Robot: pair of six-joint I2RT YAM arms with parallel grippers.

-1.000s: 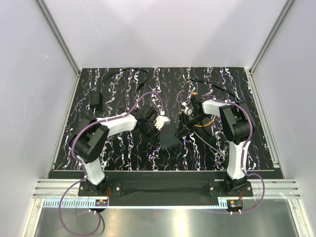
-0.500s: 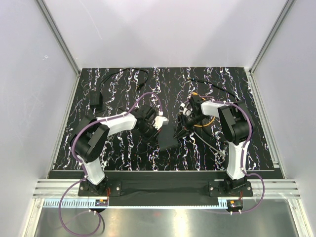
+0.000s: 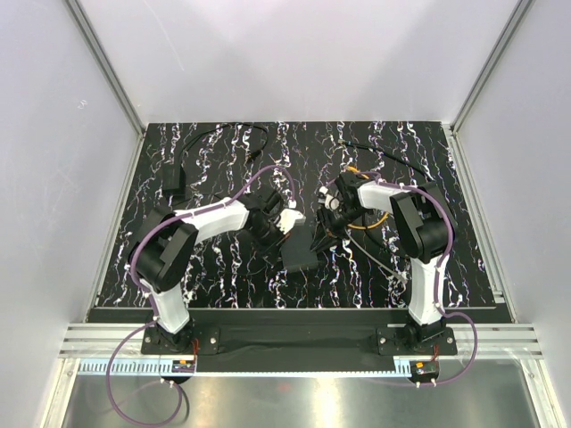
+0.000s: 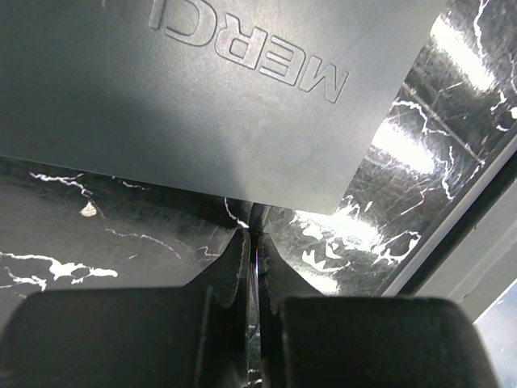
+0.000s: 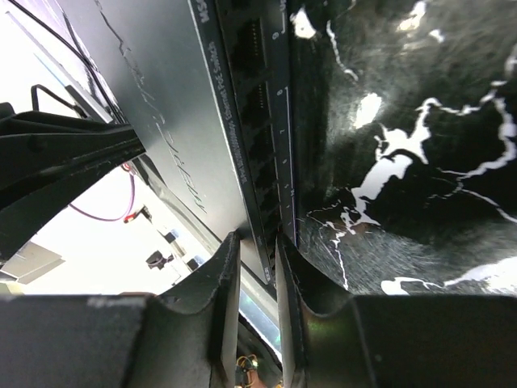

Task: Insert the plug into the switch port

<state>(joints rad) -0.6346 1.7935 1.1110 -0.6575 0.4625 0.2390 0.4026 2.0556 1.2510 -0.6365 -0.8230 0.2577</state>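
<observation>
Work cell viewed from above. A rectangular black tabletop veined with white, marble-like streaks [image 3: 223, 276] fills the middle. Its glossy surface throws back bright patches of overhead light [image 4: 404, 145]. Three plain panels close it in: a white back wall [image 3: 294, 53], a white left wall [image 3: 53, 196] and a white right wall [image 3: 531, 196]. Slanting silver aluminium frame posts [image 3: 103, 67] mark the back corners. A ribbed aluminium rail [image 3: 500, 340] runs along the near edge, and beyond it lies a brushed grey metal surface [image 3: 312, 401].

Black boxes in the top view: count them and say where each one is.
2. The switch is in the middle of the scene; the small black block sits at the far left. Others may be hidden from this camera.
</observation>
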